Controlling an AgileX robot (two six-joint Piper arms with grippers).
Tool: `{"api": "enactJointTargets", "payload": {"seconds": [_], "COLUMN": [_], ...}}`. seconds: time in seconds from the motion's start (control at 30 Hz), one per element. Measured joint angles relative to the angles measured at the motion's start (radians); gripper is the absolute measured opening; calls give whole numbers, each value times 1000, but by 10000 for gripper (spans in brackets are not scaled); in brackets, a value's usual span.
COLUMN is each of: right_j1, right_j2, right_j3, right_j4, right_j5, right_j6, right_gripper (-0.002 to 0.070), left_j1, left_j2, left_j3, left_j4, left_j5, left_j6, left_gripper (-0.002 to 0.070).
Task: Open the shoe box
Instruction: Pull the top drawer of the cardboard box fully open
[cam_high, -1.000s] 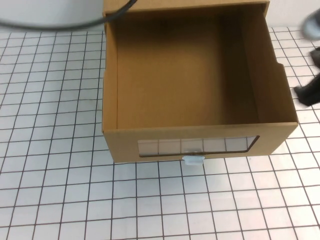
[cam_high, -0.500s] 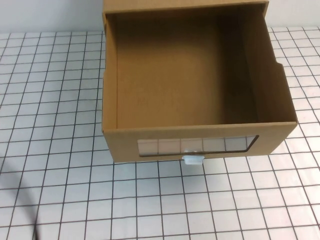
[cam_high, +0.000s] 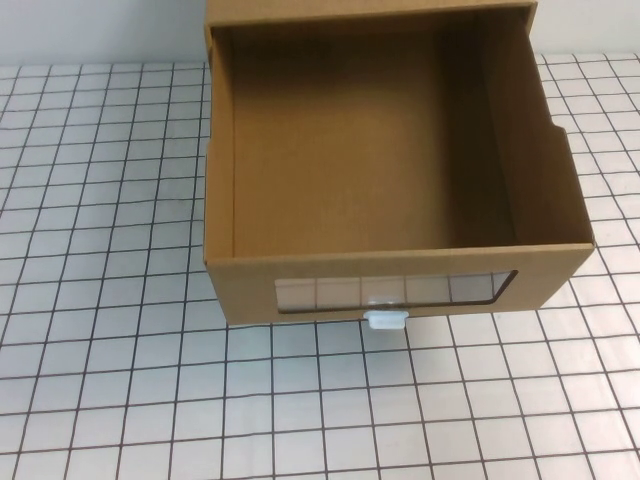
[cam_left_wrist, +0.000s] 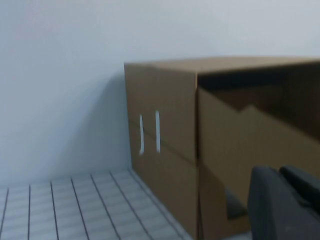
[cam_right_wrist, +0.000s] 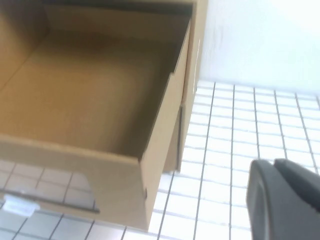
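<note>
Shoe box (cam_high: 340, 150) is seen in the middle of the white gridded surface (cam_high: 100, 200), toward the far edge by the pale wall (cam_left_wrist: 60, 75). It is a drawer-type box: the brown cardboard drawer (cam_high: 250, 285) stands slid out of its sleeve (cam_left_wrist: 160, 100) toward the robot, and its inside is shown bare. A clear window (cam_high: 395, 292) is cut into the drawer front, and the grid is seen through it. A small white pull tab (cam_high: 386, 319) is fixed just under the window at the lower edge. Two short white upright strokes (cam_left_wrist: 150, 132) are printed on the sleeve's side; they cannot be read as letters.

Neither arm is seen in the high view. Left gripper (cam_left_wrist: 287, 200) is seen only in its wrist view, near the box's left side; open or closed cannot be told. Right gripper (cam_right_wrist: 282, 200) is seen above the grid just off the box's right side, apart from it, fingers fully closed with nothing held.
</note>
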Motion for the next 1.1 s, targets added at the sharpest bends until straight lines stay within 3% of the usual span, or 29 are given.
{"api": "enactJointTargets", "payload": {"seconds": [0.23,0.57,1.1], "right_j1": [0,-2,-2], "right_j2": [-9,-9,-9], "right_j3": [78,87,87], "right_j4": [33,43,45], "right_j5": [-83,-128,-132], "right_j6": [24,26,24], "right_gripper": [-13,-14,-13], "left_j1": [0,0,0], "left_j2": [0,0,0], "left_j3": [145,153,153], "left_j4": [0,0,0], "left_j5": [5,127,134], "left_j6": [-2,-2,-2], "left_gripper": [-5,-5,-5]}}
